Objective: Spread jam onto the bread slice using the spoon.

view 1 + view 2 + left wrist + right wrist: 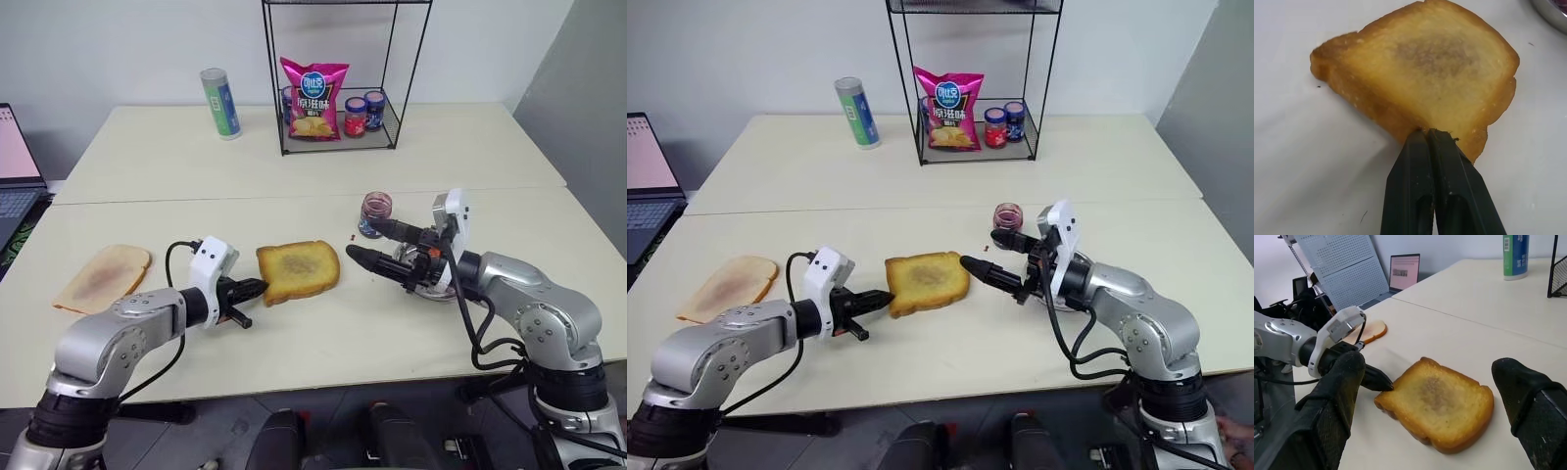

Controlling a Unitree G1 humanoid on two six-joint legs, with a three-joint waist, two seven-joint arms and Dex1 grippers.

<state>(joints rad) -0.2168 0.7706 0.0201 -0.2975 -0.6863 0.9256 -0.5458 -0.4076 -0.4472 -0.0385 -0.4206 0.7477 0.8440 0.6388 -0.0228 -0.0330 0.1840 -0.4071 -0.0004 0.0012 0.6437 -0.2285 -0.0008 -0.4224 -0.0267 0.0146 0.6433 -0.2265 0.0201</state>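
Observation:
The bread slice [299,271], thick and golden with a faint darker patch in its middle, lies flat on the table. My left gripper [257,288] is shut, and its tips [1429,132] touch the crust at the slice's near-left corner. My right gripper [364,242] hovers open just right of the slice, level and pointing toward it, with nothing between its fingers [1347,377]. A small open glass jar [375,211] behind the right gripper has dark red-purple jam smeared inside. The spoon is out of view.
A paler, flatter slice [103,277] lies at the far left. Under my right wrist sits a round steel dish [431,291]. At the back stand a wire rack [338,127] with a chips bag and three lidded jars, and a green-blue canister [220,103]. A laptop [15,176] is at the left edge.

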